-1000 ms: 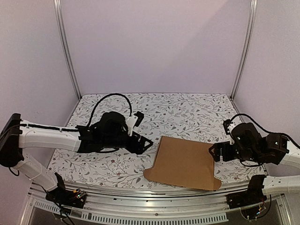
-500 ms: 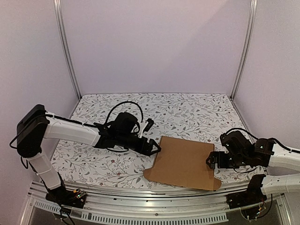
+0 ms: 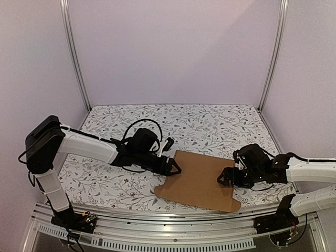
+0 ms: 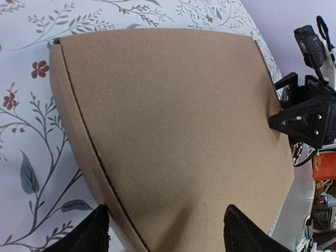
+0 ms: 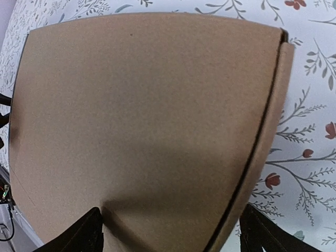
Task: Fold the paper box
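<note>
Lying flat, matte brown cardboard paper box

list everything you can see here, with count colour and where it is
paper box: one, plain brown, flat near the table's front edge, between the grippers
table: one, white cover with grey leaves and small red flowers, under everything
frame posts: two, silver, at the far corners
walls: lilac, behind and at both sides
arms: two, white and black, reaching in from left and right
left gripper: one, black, open, at the box's left edge
right gripper: one, black, open, at the box's right edge
</note>
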You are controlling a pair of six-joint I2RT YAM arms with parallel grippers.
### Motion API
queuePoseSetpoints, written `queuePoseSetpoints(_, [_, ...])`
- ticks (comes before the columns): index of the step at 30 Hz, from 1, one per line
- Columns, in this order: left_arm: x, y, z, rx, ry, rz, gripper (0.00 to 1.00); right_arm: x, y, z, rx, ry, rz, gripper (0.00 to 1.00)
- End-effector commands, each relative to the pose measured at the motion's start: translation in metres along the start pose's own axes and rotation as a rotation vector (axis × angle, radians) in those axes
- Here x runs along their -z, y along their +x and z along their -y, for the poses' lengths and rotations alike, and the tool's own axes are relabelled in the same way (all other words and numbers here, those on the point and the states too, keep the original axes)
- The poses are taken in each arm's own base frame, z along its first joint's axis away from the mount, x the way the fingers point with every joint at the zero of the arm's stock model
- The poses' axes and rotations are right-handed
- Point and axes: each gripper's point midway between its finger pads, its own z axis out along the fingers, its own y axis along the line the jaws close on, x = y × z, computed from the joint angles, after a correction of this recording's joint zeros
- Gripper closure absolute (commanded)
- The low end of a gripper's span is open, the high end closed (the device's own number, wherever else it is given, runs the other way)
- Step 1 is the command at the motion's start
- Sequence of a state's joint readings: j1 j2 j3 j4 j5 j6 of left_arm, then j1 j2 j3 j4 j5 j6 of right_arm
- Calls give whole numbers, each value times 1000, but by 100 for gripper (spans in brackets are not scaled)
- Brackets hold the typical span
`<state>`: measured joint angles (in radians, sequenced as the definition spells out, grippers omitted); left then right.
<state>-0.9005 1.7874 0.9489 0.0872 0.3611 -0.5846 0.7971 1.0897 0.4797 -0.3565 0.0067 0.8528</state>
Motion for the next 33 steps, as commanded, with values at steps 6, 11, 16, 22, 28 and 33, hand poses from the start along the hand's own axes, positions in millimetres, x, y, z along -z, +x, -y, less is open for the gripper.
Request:
queuePoseSetpoints(6, [19, 24, -32, 93, -73, -16, 30, -30, -20, -49, 81, -93, -53, 21])
queuePoseSetpoints(11, [41, 35, -42, 117, -125, 17, 30, -50, -24, -75, 122, -156, -112, 28])
queuePoseSetpoints(16, [62, 40, -48, 119, -177, 48, 30, -70, -23, -96, 142, -208, -164, 32])
queuePoseSetpoints(22, [82, 59, -59, 146, -236, 38, 30, -90, -22, -114, 180, -218, -199, 34])
queuePoseSetpoints(28, [101, 57, -57, 149, -251, 74, 29, -90, -29, -118, 193, -194, -188, 34])
queuePoseSetpoints(33, [121, 50, -55, 140, -280, 125, 26, -75, -45, -117, 235, -157, -135, 27])
